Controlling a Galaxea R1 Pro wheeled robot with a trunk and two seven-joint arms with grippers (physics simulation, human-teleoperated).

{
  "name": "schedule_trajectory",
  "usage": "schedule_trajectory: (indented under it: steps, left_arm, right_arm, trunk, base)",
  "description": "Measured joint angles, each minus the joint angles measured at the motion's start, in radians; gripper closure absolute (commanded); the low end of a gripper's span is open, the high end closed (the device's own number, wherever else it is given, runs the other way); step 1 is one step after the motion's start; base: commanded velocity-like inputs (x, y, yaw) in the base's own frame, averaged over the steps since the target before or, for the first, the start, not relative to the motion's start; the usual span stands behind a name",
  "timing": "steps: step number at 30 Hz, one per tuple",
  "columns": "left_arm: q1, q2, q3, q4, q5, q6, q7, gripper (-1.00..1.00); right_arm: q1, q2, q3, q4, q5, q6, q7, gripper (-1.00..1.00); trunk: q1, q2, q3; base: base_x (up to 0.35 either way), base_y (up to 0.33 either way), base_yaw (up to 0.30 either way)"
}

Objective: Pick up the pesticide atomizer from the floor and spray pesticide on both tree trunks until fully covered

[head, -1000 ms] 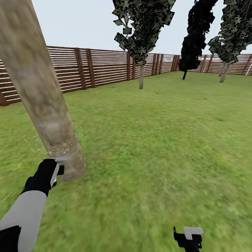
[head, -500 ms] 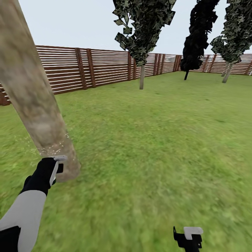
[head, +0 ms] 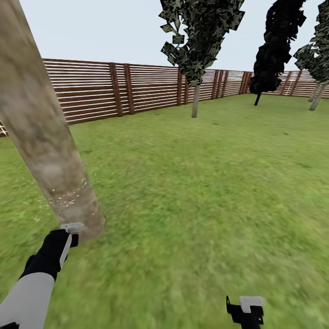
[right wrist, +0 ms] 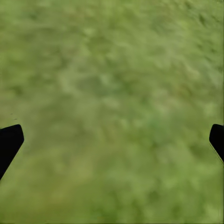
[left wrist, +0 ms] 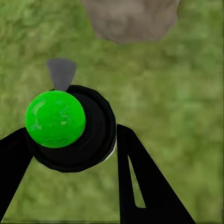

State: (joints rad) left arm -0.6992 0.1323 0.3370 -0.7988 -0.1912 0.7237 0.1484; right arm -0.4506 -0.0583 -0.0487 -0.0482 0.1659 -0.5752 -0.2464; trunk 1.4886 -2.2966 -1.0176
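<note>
View is panned left. Left gripper (head: pixel 68 237) is lowered, now below the speckled band (head: pixel 71 196) on the trunk (head: pixel 43 132), at its base.

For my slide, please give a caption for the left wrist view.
Left gripper holds the atomizer above grass, facing the trunk.

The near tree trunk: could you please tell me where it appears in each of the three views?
Head view: the near tree trunk leans along the left edge, white specks near its base.
Left wrist view: its base sits at the top edge, beyond the atomizer.
Right wrist view: not in it.
Shared landmark: the grass.
</note>
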Motion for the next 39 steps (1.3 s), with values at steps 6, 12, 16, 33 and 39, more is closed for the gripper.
schedule_trajectory:
  steps: [6, 12, 16, 33, 39]
  left_arm:
    - [0.02, 0.005, 0.005, 0.023, 0.003, -0.109, 0.0, 1.0]
    - [0.022, -0.001, 0.002, 0.024, 0.085, -0.108, -0.001, 1.0]
    - [0.021, 0.0, -0.01, 0.024, 0.085, -0.035, -0.005, 1.0]
    - [0.022, -0.002, -0.012, 0.014, 0.084, 0.006, -0.006, 1.0]
    - [0.022, 0.0, -0.01, 0.013, 0.082, 0.004, -0.004, 1.0]
  right_arm:
    - [0.0, 0.0, 0.0, 0.0, 0.001, 0.0, 0.0, -1.0]
    - [0.0, 0.0, 0.0, 0.0, 0.001, 0.0, 0.0, -1.0]
    - [0.0, -0.002, 0.0, 0.0, 0.001, 0.0, 0.0, -1.0]
    - [0.0, 0.0, 0.0, 0.0, 0.0, 0.0, 0.0, -1.0]
    - [0.0, 0.0, 0.0, 0.0, 0.0, 0.0, 0.0, -1.0]
  trunk:
    - [0.0, 0.0, 0.0]
    - [0.0, 0.0, 0.0]
    - [0.0, 0.0, 0.0]
    - [0.0, 0.0, 0.0]
    - [0.0, 0.0, 0.0]
  base:
    - [0.193, -0.107, 0.272]
    - [0.058, -0.018, 0.247]
    - [0.233, -0.145, 0.023]
    - [0.139, -0.219, 0.037]
    - [0.12, -0.256, 0.195]
